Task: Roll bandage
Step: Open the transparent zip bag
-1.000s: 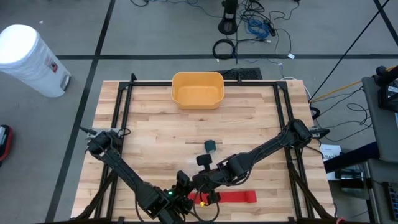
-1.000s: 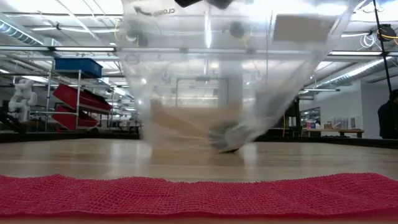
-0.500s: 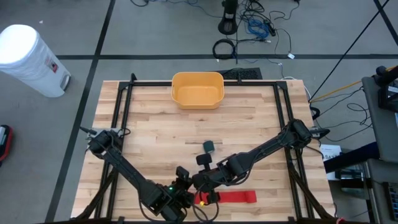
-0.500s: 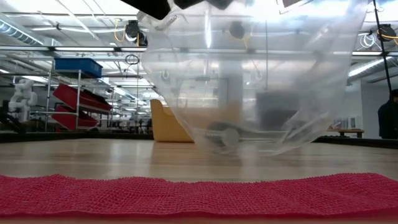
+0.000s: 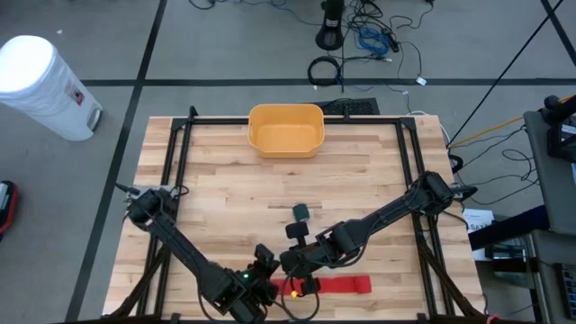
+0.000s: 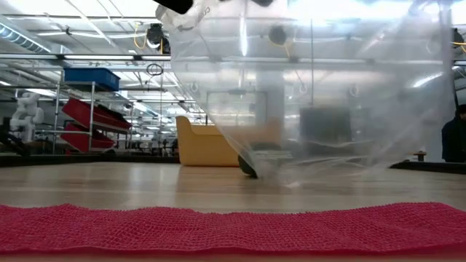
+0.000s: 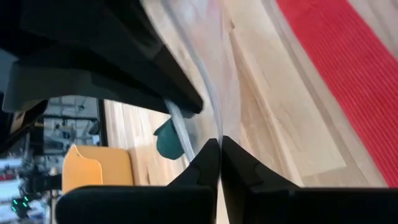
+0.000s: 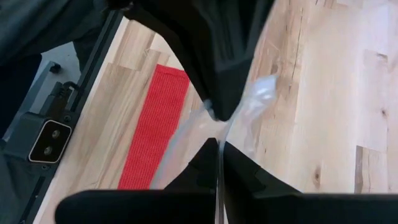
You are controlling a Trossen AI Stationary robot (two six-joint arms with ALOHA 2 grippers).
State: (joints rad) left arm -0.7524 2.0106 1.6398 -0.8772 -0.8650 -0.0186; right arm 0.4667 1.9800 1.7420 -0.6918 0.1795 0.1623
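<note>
The red bandage [image 5: 337, 284] lies flat near the worktop's [image 5: 225, 189] front edge, its end hidden under both hands. The left hand [image 7: 220, 144] has clenched onto a clear bag [image 6: 313, 94]; the right hand [image 8: 219, 142] also grips it. The bag's contents are blurred.

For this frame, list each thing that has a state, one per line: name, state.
Red bandage: unrolled, flat on the table's near edge.
Clear plastic bag: held up, hanging open above the table.
Left gripper: shut on the bag.
Right gripper: shut on the bag.
Yellow bin: upright, empty.
</note>
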